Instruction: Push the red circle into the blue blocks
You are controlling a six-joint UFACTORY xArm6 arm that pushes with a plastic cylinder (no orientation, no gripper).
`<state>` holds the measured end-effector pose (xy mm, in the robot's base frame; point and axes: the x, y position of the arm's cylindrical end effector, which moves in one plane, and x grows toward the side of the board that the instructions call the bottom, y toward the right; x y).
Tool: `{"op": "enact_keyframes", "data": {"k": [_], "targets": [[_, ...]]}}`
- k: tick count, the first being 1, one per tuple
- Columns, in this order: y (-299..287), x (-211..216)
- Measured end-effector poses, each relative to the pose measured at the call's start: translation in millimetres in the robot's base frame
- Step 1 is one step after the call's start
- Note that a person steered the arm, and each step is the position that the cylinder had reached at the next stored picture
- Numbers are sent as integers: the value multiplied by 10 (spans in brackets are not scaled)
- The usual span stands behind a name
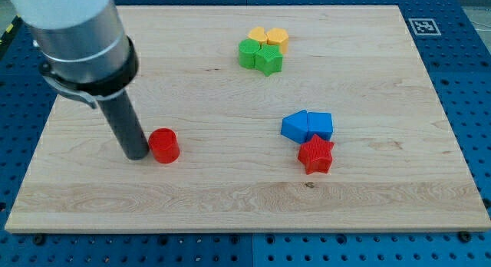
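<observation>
The red circle [163,145] lies on the wooden board at the view's lower left. My tip [137,155] rests on the board right against the circle's left side. Two blue blocks sit side by side at the view's right of centre: a blue triangular block [294,126] and a blue block [320,126]. A red star [315,155] touches them from below. The blue blocks are far to the right of the red circle.
A cluster at the view's top centre holds two yellow blocks [258,36] [278,39], a green block [249,54] and a green star [268,60]. The wooden board [230,198] lies on a blue pegboard, with a marker tag [421,25] at top right.
</observation>
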<state>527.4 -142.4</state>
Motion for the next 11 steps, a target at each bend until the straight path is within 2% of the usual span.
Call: {"op": "enact_keyframes", "data": {"k": [2,4,5,9,10,11], "targets": [[1179,16],[829,-46],[708,-206],[1213,-442],[1499,-242],[1541,-205]]}}
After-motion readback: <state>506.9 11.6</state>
